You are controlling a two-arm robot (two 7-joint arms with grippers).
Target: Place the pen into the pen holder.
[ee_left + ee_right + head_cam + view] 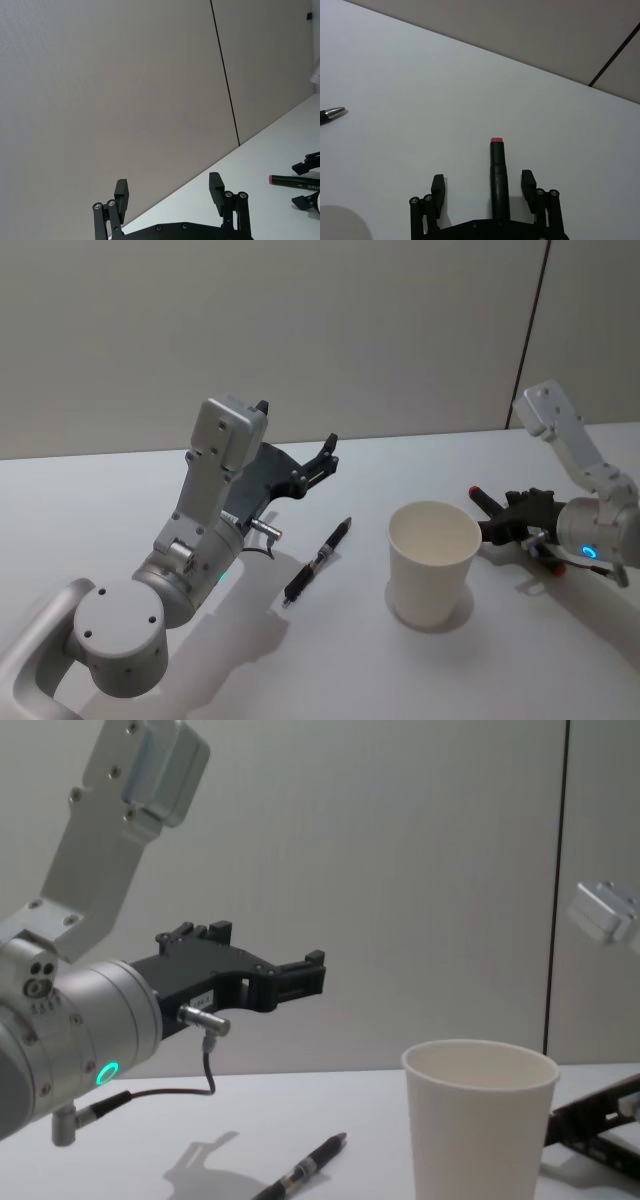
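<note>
Behind the pen holder, in the chest view, the right gripper is partly covered by the cup's wall and cut off at the frame edge. Its wrist camera loses the rear of a red-tipped marker under the gripper's body, and the frame edge cuts the pen down to its silver tip.

Right of the pen holder, this gripper sits low over the table. Its fingers are spread, one on each side of the marker, and neither touches it.

Left of the pen holder, the pen lies flat on the table, near the cup but apart from it. The left gripper hangs raised above and beyond the pen, clear of it, with its fingers wide apart and holding nothing.

The count is one cup, two writing tools (a pen and a marker) and two grippers.
</note>
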